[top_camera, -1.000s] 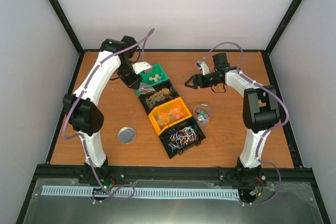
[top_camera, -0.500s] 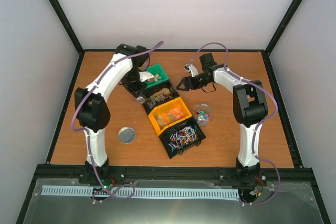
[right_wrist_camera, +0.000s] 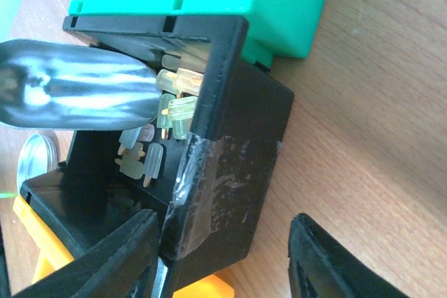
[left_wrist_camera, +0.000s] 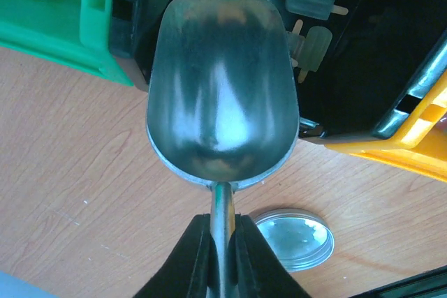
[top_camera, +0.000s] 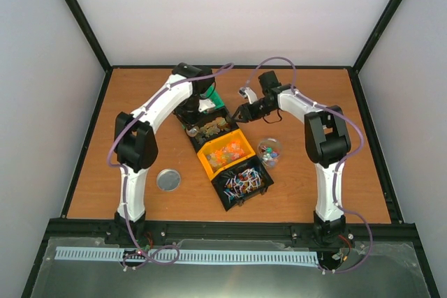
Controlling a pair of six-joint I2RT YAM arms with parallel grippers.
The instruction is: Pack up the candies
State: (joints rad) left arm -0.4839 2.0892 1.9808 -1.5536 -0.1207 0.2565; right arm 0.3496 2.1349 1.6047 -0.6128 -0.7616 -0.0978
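The candies lie sorted in a row of bins: pale popsicle-shaped ones point(right_wrist_camera: 170, 111) in a black bin point(top_camera: 209, 129), orange ones point(top_camera: 225, 150) in a yellow bin, red-blue-white ones point(top_camera: 242, 181) in the nearest black bin. My left gripper point(left_wrist_camera: 222, 242) is shut on the handle of a silver scoop point(left_wrist_camera: 222, 95), whose empty bowl hangs over the black bin's near edge. My right gripper point(right_wrist_camera: 223, 256) is open and straddles that bin's taped side wall point(right_wrist_camera: 223, 172): one finger point(right_wrist_camera: 119, 256) is inside, the other point(right_wrist_camera: 335, 263) is outside, clear of the wall.
A green bin point(top_camera: 211, 99) adjoins the black one on the far side. A small clear jar point(top_camera: 269, 151) holding a few candies stands right of the yellow bin. A round silver lid point(top_camera: 168, 179) lies on the table to the left.
My left arm has lowered the scoop over the black bin. My right gripper has moved left to the bin's wall and its jaws have narrowed.
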